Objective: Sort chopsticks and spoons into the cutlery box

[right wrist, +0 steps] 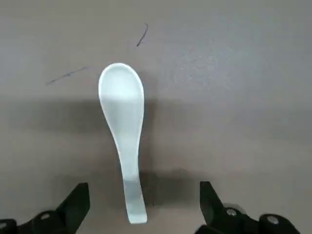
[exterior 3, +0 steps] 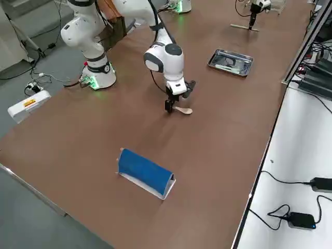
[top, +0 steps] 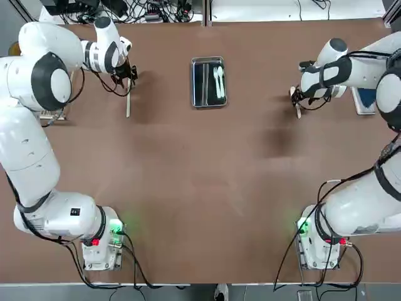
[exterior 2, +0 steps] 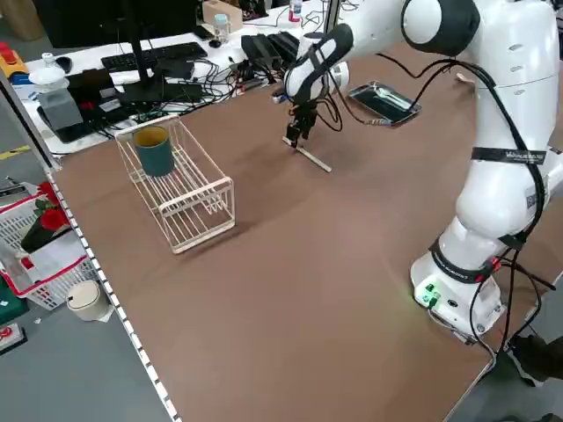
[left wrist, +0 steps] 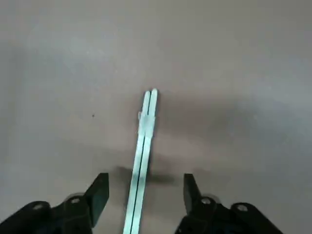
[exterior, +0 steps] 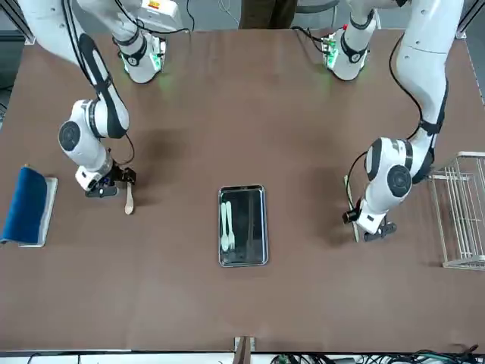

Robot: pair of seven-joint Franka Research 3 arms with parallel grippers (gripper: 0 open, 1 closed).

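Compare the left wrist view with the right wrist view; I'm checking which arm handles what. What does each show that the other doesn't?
Only the left wrist view shows the thin pale wooden chopsticks, lying between the left gripper's open fingers. Only the right wrist view shows a small cream-white spoon, bowl up, between the right gripper's open fingers. Both show bare brown table and nothing grasped yet.

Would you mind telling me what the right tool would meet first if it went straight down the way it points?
Most likely the spoon: the right tool hangs open above its handle, fingers either side. Below that lies only the table.
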